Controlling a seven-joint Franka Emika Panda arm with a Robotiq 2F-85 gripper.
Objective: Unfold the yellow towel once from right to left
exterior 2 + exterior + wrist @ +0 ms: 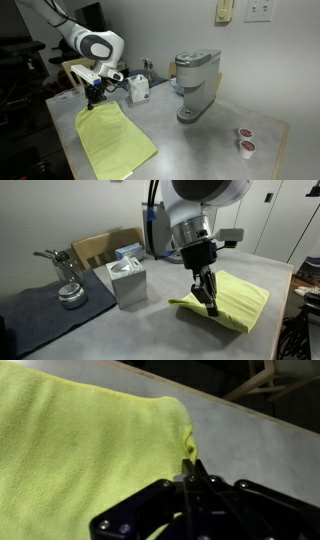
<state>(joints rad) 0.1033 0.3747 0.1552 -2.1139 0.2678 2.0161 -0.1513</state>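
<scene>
The yellow towel [235, 302] lies partly on the grey table, a lime-yellow cloth with its gripped edge held up; it also shows in the other exterior view [112, 140] and fills the left of the wrist view [80, 450]. My gripper [209, 302] is at the towel's edge nearest the tissue box, also seen in an exterior view [92, 99]. In the wrist view the fingers [190, 463] are closed together, pinching a small raised fold of the towel's edge.
A white tissue box [128, 280] stands beside the towel, also in an exterior view [139, 89]. A dark grey mat [40, 310] holds a metal object [68, 290]. A coffee machine [195, 85] and two small pods [244, 140] stand further along the table.
</scene>
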